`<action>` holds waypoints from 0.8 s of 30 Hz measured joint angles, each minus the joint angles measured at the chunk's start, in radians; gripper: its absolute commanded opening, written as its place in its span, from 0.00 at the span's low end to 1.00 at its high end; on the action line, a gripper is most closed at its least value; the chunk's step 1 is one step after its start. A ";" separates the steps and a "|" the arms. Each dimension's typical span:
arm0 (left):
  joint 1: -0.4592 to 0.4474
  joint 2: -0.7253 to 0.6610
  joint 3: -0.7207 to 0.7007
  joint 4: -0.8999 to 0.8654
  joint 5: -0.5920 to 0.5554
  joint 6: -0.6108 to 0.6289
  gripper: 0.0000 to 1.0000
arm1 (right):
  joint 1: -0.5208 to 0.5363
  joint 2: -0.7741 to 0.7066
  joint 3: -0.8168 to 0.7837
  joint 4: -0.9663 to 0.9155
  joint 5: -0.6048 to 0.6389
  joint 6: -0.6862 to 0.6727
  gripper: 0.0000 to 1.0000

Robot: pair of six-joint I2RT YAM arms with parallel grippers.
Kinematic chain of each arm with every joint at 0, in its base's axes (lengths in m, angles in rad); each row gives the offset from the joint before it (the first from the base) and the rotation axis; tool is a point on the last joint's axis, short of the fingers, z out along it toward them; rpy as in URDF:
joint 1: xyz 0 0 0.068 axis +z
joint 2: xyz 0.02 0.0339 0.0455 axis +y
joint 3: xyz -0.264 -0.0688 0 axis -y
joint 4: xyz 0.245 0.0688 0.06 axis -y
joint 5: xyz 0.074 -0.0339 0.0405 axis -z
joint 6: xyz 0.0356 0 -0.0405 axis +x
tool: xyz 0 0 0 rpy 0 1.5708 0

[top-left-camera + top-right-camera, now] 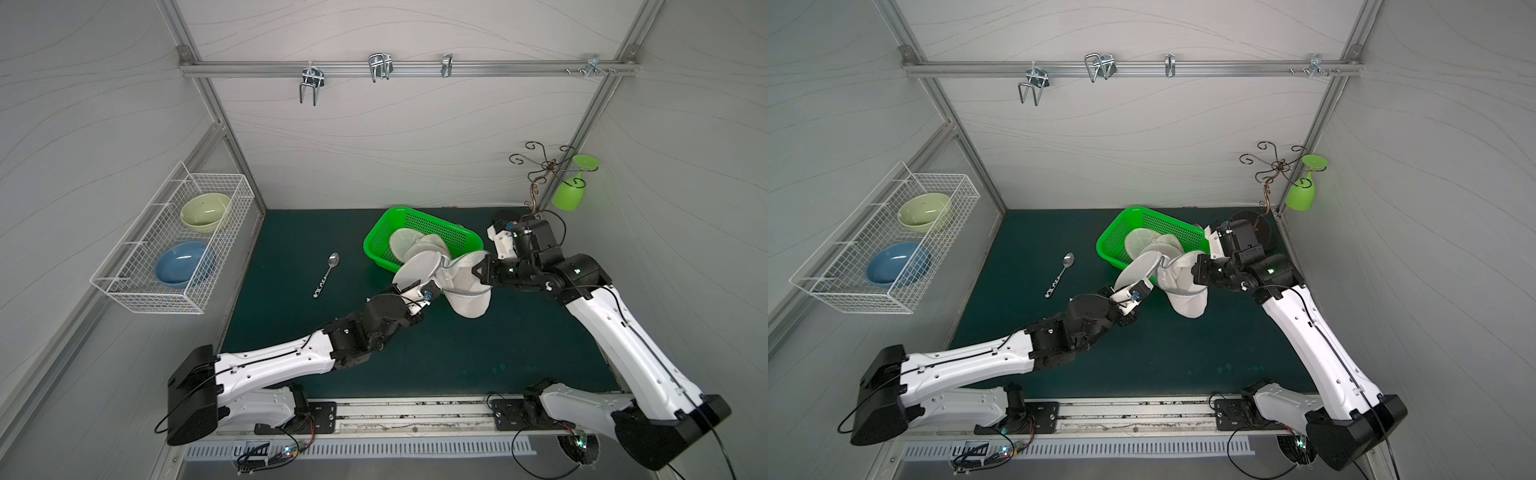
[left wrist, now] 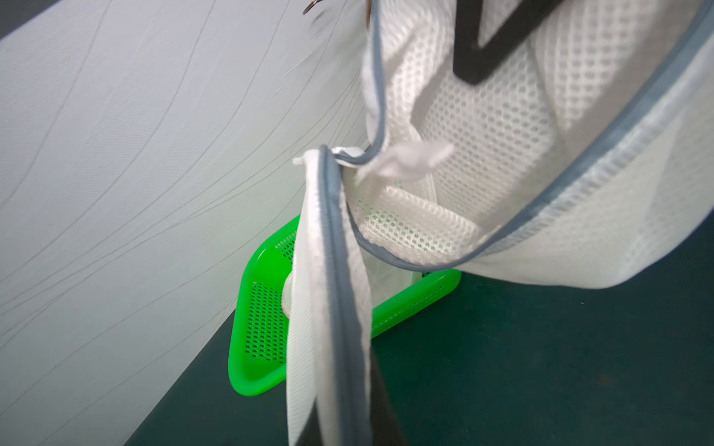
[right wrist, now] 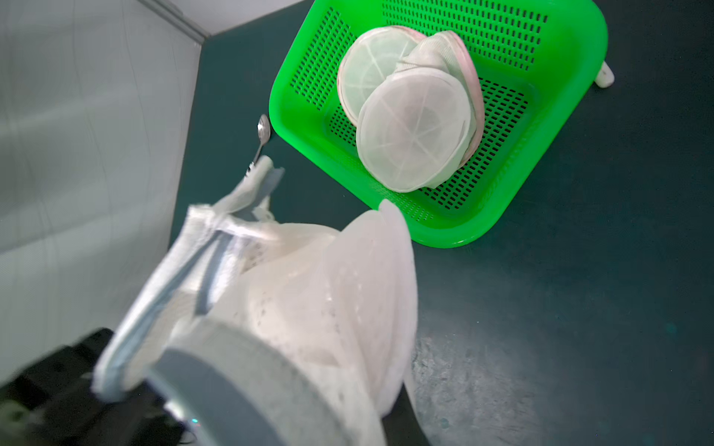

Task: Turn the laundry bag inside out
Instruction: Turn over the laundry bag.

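The laundry bag, white mesh with grey trim, hangs above the green mat between both arms, just in front of the green basket. My left gripper is shut on the bag's grey-trimmed rim; in the left wrist view that rim runs down between the jaws. My right gripper reaches into the bag from the right, shut on its mesh, and its dark finger shows through the fabric. In the right wrist view the bag drapes over the jaws and hides them.
A green perforated basket holding other round mesh bags stands right behind the bag. A spoon lies on the mat to the left. A wire rack with two bowls hangs on the left wall. A green glass hangs at the back right.
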 measured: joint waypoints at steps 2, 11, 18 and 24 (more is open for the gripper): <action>0.062 -0.054 0.024 -0.086 0.092 -0.017 0.00 | 0.010 0.004 -0.021 0.007 -0.010 -0.085 0.00; 0.328 -0.047 0.310 -0.555 0.543 -0.114 0.00 | 0.153 0.009 -0.074 0.042 -0.046 -0.412 0.00; 0.468 0.071 0.356 -0.711 0.707 -0.242 0.00 | 0.210 -0.045 -0.132 0.063 -0.148 -0.606 0.00; 0.492 0.150 0.356 -0.725 0.742 -0.307 0.00 | 0.214 -0.079 -0.135 0.032 -0.312 -0.683 0.00</action>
